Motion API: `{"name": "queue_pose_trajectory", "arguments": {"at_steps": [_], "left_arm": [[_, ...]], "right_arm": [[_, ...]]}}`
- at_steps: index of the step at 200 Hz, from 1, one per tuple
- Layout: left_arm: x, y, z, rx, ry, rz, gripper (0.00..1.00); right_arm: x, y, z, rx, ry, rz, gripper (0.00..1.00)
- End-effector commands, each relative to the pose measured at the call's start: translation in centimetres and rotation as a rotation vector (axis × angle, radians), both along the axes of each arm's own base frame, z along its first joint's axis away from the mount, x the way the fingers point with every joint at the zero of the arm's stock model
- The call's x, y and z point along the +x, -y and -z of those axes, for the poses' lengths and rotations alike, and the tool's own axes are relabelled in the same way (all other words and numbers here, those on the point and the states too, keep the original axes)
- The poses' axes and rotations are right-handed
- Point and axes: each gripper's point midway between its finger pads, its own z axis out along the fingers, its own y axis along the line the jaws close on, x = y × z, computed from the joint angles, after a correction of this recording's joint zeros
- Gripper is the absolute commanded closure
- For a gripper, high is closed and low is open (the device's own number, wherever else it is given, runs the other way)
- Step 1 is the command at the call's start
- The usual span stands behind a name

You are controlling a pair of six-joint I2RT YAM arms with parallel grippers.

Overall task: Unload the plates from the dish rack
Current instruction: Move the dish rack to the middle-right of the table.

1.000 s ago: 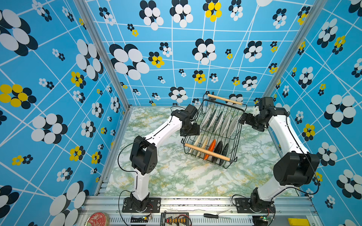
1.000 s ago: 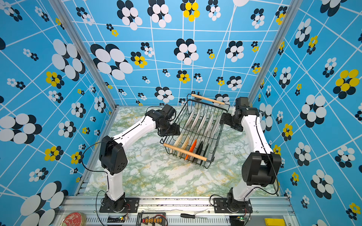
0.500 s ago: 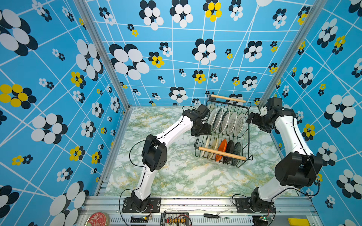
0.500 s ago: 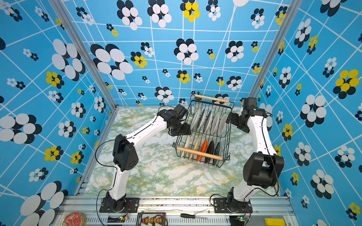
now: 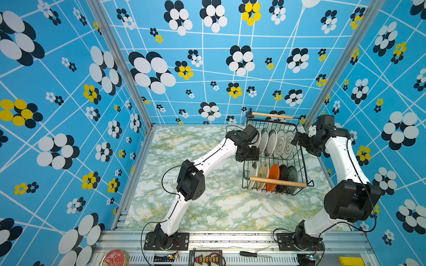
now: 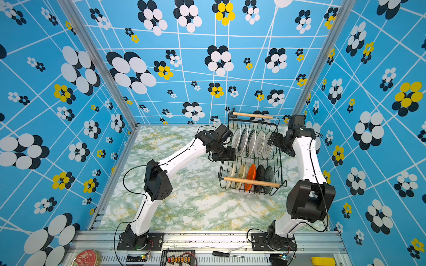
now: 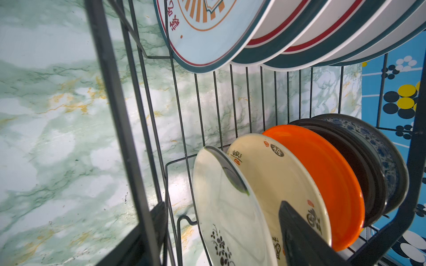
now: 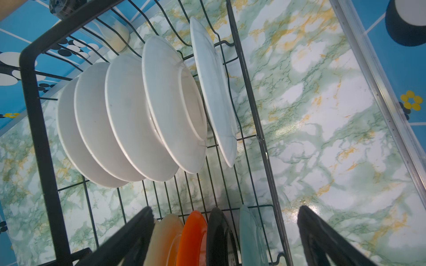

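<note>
Black wire rack [image 5: 276,182] shifting toward 2 o'clock on table [image 5: 219,207], squaring up; left jaw partly shut, right jaw open, straddling its side walls; plates [image 5: 280,144] all remaining inside.

cream plate [image 7: 274,184]: black Chinese characters plus red seal marks; too stylised to read
teal-rimmed plate [image 7: 202,43]: red Chinese characters; cropped, unreadable

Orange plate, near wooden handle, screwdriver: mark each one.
orange plate [image 5: 274,172]: in a top view, its face.
near wooden handle [image 5: 278,181]: in a top view, bar's middle.
screwdriver [image 5: 247,254]: in a top view, black grip.
</note>
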Motion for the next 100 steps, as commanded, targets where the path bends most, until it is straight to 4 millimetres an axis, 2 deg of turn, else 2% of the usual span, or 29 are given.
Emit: {"name": "queue_pose_trajectory", "arguments": {"at_steps": [1, 57, 100], "left_arm": [[-1.3, 3.2, -0.7, -0.077, -0.01, 0.059, 0.22], [-1.8, 5.3, -0.6, -0.114, -0.015, 0.074, 0.22], [-2.9, 8.0, -1.0, -0.192, -0.024, 0.104, 0.22]], "right_arm": [[-0.4, 0.1, -2.1, 0.005, 0.04, 0.017, 0.01], [-0.3, -0.3, -3.4, 0.024, 0.068, 0.004, 0.01], [-0.8, -1.0, -4.4, 0.046, 0.097, -0.015, 0.01]]}}
